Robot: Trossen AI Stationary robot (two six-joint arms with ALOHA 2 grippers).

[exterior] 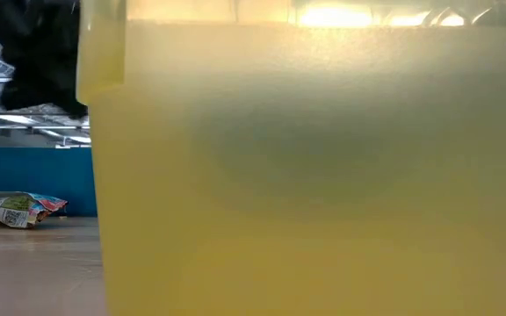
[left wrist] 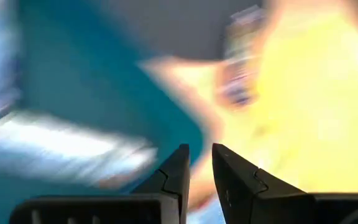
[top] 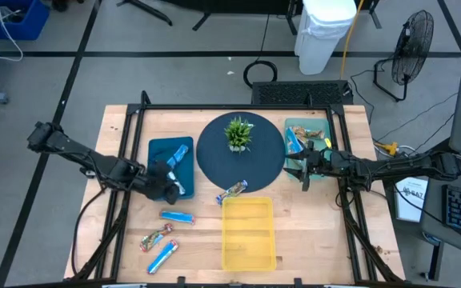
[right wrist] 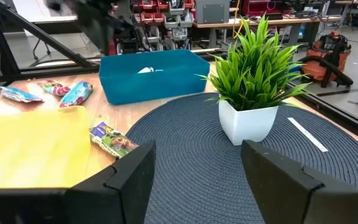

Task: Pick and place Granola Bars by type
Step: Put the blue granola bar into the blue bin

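Observation:
Granola bars lie on the wood: a blue one [top: 177, 216], a mixed-wrapper one [top: 156, 238] and another blue one [top: 163, 256] left of the yellow bin [top: 249, 232]. One more mixed bar [top: 232, 190] sits at the round mat's near edge. Blue bars [top: 181, 154] lie in the blue bin [top: 160, 152]. Brown-and-orange bars [top: 310, 134] lie in the teal tray [top: 294, 126]. My left gripper [top: 166, 187] hovers over the blue bin's near right corner, its fingers [left wrist: 179, 171] almost together, with nothing seen between them. My right gripper [right wrist: 197, 155] is open above the tray's near end, facing the plant [right wrist: 257, 74].
A small green plant [top: 238, 132] in a white pot stands on the dark round mat [top: 214, 160] between bin and tray. The yellow bin's wall [exterior: 323, 175] fills the low view, with a mixed bar [exterior: 16, 209] to its left. A black frame [top: 238, 106] borders the table.

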